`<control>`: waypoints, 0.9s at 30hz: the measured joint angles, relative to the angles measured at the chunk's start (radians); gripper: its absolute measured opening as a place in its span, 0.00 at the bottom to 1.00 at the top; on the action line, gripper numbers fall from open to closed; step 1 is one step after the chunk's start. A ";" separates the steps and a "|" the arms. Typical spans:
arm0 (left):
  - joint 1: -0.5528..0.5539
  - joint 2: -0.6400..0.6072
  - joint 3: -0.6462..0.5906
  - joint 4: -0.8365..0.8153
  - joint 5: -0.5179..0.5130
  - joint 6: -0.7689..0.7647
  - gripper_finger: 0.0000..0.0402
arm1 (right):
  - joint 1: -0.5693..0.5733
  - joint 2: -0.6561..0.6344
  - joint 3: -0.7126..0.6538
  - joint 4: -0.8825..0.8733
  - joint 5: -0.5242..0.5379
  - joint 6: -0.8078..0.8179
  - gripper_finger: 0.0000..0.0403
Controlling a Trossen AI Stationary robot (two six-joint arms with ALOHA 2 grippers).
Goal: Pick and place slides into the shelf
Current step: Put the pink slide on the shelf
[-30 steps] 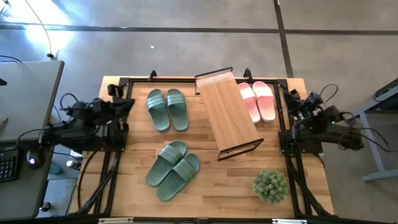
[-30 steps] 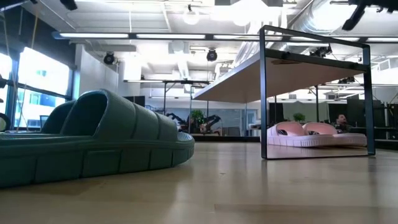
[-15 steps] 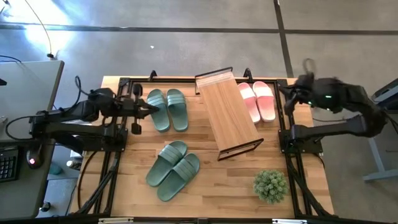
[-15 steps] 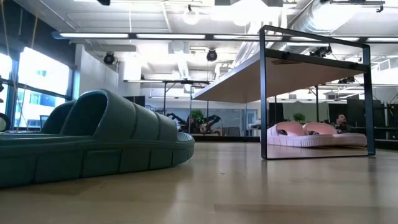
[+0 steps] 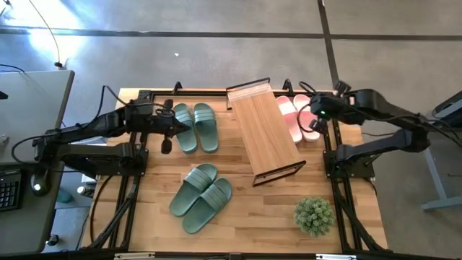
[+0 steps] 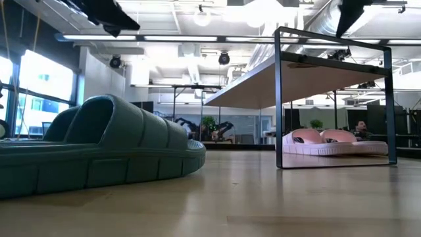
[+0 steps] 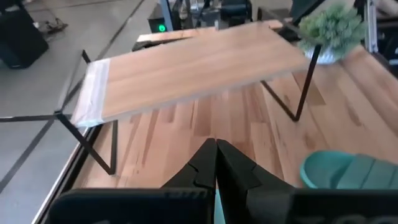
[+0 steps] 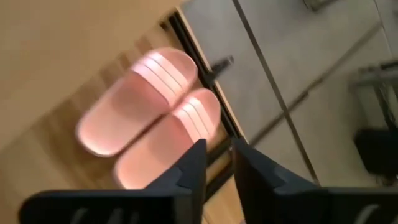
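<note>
While over wooden tabletop [image 5: 238,217] | shelf [image 5: 263,130] mid-table | pink slides [image 5: 299,118] right of shelf, right gripper [image 5: 312,115] above, narrow gap, empty | green slides [image 5: 194,127] left, left gripper [image 5: 184,126] closed, empty | open lit room behind shelf

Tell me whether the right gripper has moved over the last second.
Yes. The right gripper has swung in from the table's right edge and now hangs over the pale pink rubbery slides, beside the wooden-topped black-framed shelf.
</note>
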 joint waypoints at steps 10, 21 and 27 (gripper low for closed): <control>0.066 0.118 0.000 0.012 0.121 0.075 0.00 | -0.319 0.098 -0.268 0.290 -0.267 -0.133 0.29; 0.077 0.195 0.000 0.013 0.169 0.091 0.00 | -0.528 0.309 -0.372 0.413 -0.363 -0.201 0.29; 0.077 0.195 0.000 0.014 0.168 0.091 0.00 | -0.529 0.339 -0.412 0.478 -0.242 -0.201 0.29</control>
